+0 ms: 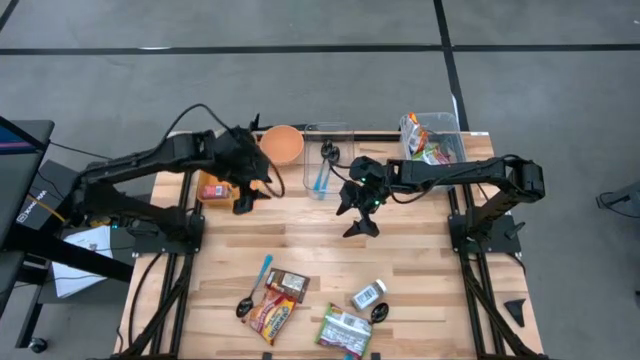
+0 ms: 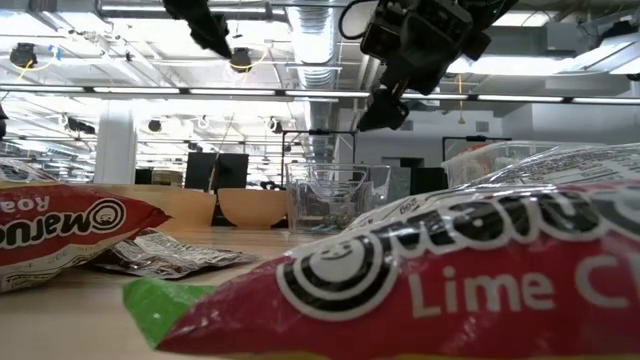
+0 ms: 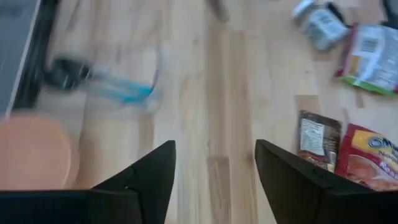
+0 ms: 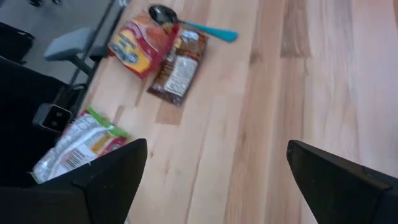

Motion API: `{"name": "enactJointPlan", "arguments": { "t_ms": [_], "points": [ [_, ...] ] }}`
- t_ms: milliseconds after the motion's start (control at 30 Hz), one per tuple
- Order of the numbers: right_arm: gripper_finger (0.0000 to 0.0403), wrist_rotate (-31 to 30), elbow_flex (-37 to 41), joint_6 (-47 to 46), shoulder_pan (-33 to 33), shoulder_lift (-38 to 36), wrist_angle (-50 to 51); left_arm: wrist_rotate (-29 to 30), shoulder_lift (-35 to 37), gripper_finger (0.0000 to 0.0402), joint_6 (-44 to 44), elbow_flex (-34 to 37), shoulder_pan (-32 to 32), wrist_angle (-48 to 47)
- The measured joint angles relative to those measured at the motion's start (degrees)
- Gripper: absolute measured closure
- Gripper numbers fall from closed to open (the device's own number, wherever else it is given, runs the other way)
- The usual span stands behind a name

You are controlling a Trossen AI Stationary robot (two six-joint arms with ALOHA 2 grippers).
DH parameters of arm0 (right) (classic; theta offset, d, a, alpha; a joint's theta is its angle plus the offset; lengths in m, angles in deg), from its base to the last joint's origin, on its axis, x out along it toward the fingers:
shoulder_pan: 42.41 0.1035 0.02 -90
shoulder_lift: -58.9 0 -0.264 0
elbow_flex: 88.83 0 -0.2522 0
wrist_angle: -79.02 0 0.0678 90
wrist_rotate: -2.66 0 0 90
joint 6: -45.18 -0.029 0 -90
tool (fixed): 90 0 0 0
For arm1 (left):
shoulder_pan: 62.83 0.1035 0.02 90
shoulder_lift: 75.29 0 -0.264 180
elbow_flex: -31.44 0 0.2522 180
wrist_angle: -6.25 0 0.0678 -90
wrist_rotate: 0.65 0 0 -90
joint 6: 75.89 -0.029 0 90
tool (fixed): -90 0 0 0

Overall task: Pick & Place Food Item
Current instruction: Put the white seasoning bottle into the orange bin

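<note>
left arm (image 1: pixel 150 160): matte black links, 6 joints per rig; thin black cable arcs loose above the forearm, a yellow cable shows near the base
right arm (image 1: pixel 470 172): same matte black build, rounded joint housings, small green light spot near the wrist
left gripper (image 3: pixel 214 180): 2 flat black fingers, wedge-shaped with angled inner edges, plain faces, no markings visible
right gripper (image 4: pixel 214 180): 2 broad black fingers, blunt sloped tips, smooth dull finish
low view, wrist block: boxy black housing with cables trailing off its upper side
mounts: both arms on black metal frames at the table's sides
</note>
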Motion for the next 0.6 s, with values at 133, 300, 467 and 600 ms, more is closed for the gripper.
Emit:
{"name": "enactJointPlan", "arguments": {
  "t_ms": [133,300,467,600],
  "points": [
    [0.0021,-1.8,0.0,-0.5,0.0,0.0,3.0,3.1,0.0,0.0170,-1.8,0.0,-4.4,1.7],
    [0.0021,-2.2,0.0,-2.0,0.6,0.0,8.9,5.8,0.0,0.0154,-1.9,0.0,-7.4,2.0],
    [0.0021,-4.8,2.3,-5.5,4.9,-0.9,10.5,5.8,0.0,0.0149,-1.4,0.0,-11.0,2.0],
    [0.0021,-10.9,6.9,-11.8,9.7,-5.2,8.0,7.0,0.0,0.0149,-1.0,0.0,-13.7,2.0]
  ]
}}
